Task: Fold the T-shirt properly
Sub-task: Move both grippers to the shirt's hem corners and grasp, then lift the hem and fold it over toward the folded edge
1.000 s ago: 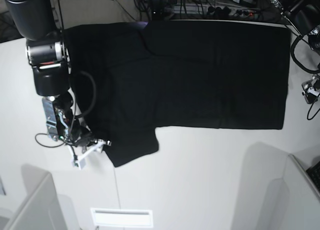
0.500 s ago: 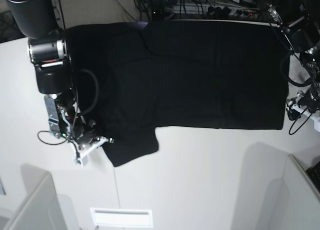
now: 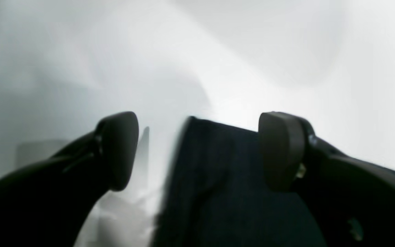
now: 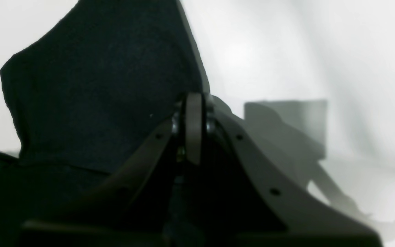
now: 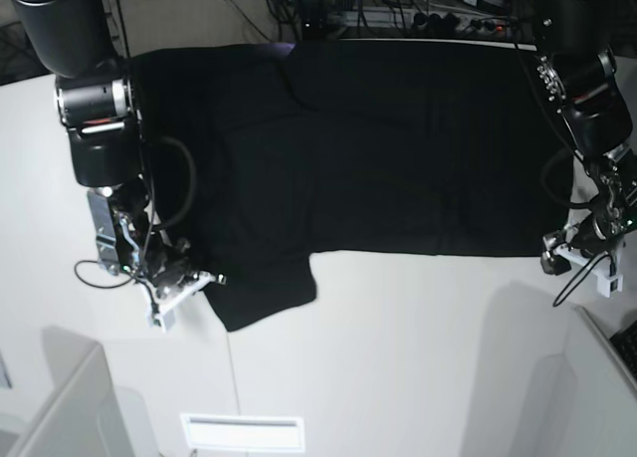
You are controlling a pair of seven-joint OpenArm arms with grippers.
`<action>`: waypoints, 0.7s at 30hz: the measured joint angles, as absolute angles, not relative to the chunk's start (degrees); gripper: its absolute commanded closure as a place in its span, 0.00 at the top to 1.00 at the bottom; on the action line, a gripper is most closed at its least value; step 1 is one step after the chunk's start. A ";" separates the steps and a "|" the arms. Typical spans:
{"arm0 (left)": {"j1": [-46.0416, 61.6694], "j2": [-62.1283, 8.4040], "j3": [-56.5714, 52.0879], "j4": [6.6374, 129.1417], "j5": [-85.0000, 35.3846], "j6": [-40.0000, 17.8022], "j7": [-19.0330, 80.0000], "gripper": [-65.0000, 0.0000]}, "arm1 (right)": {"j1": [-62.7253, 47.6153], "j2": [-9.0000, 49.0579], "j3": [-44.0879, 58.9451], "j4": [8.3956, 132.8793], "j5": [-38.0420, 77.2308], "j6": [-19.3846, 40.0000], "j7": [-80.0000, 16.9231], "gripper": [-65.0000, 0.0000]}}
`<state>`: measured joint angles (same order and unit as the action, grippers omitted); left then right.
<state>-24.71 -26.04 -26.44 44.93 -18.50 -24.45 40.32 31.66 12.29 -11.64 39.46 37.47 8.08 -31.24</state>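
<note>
A black T-shirt point(image 5: 398, 178) stretches across the worktop; the left tool point(image 3: 197, 151) gapes wide, empty, over its lower-right corner (the nearer hand). The right tool point(image 4: 194, 99) pinches its edge.

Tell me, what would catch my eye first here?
Most likely the big black T-shirt, spread across the white table with a sleeve sticking out toward the bottom of the base view. Then the two dark robot arms at either side: the right end effector shut on the shirt's edge, the left end effector open around a corner of it.
</note>
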 measured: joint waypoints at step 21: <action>-24.05 -25.17 -25.82 38.65 -19.35 -24.43 34.20 0.00 | 31.48 12.32 -11.46 39.44 37.45 8.08 -30.96 0.00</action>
